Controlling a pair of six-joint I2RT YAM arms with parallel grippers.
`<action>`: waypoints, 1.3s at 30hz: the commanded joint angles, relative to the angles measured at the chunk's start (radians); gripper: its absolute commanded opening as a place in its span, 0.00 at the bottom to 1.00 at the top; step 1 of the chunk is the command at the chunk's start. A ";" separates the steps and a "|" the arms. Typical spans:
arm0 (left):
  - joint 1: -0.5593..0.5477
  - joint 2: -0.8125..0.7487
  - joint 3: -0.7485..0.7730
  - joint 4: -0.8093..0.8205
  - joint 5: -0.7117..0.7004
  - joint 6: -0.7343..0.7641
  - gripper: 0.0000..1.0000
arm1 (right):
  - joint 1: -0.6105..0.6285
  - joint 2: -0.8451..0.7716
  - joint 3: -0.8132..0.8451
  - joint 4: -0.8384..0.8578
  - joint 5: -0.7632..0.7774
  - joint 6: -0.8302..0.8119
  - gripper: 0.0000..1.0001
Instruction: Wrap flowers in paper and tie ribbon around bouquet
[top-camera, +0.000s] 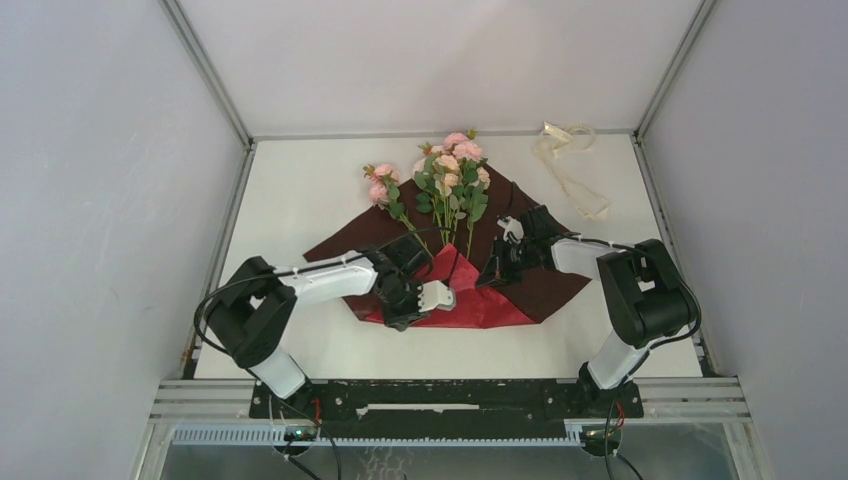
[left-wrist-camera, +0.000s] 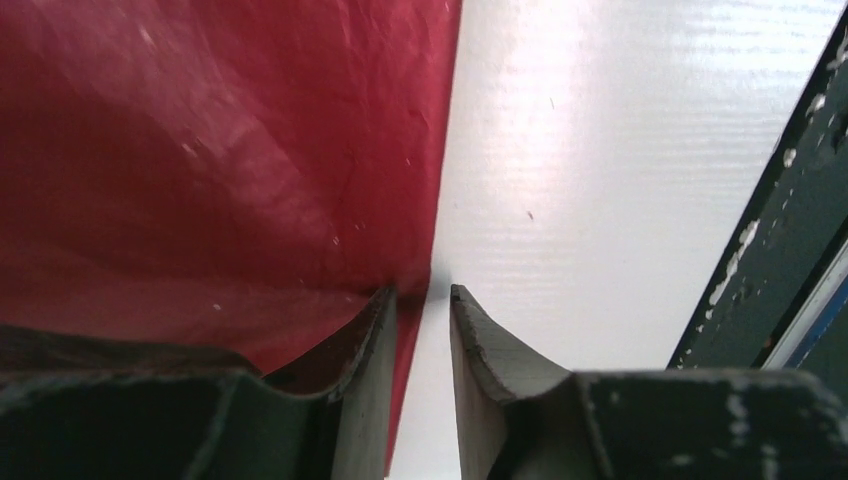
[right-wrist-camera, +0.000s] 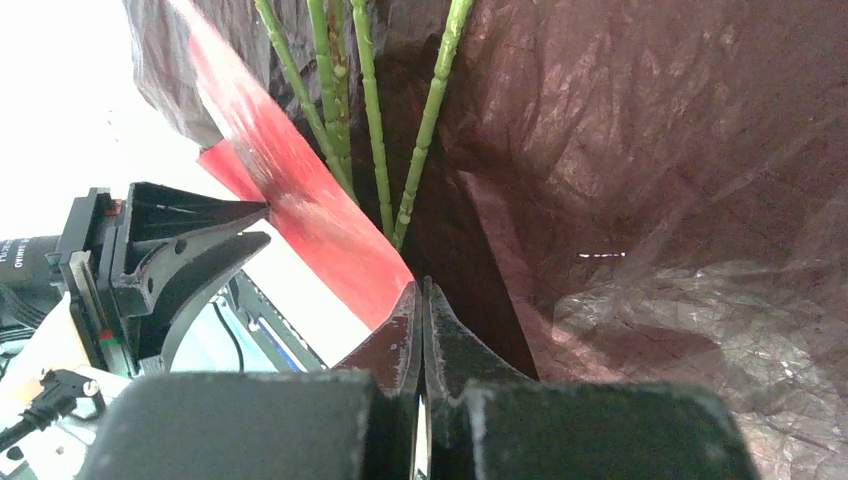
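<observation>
Jaws of the left gripper (left-wrist-camera: 425, 295): a narrow gap with nothing clamped. The near edge of the paper (left-wrist-camera: 200, 150) runs into that gap, and the white surface (left-wrist-camera: 620, 150) shows between the tips. Jaws of the right gripper (right-wrist-camera: 422, 285): pressed fully together, apparently pinching a raised fold of the sheet just below the stalks.

The sheet lies mid-surface as a diamond. The flowers (top-camera: 452, 175) rest on it with their blooms toward the far wall, one stem set slightly to the left. The ribbon (top-camera: 570, 165) lies at the far right, off the sheet.

Step in hand, as judged: fold the near part of the sheet over the stalks.
1. Close the left jaws only when the paper edge sits fully between the pads.
2. Hold the right pinch so the stalks do not slide.
3. Lift low and draw the flap across without catching a stalk.

The surface is smooth and glossy, so a flat paper edge is likely to slip rather than ride up. Grey walls (top-camera: 90, 200) enclose three sides. A dark rail (left-wrist-camera: 790, 230) runs close beside the left gripper, which limits travel that way.
</observation>
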 joint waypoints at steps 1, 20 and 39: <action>0.026 -0.013 -0.112 -0.104 -0.056 0.049 0.31 | -0.010 -0.033 0.000 -0.001 0.011 -0.037 0.00; 0.200 -0.157 -0.052 -0.300 0.083 0.148 0.15 | 0.001 -0.023 0.001 -0.028 0.018 -0.054 0.00; 0.188 0.049 0.003 -0.168 -0.030 0.073 0.13 | -0.008 -0.049 0.002 -0.065 0.025 -0.057 0.00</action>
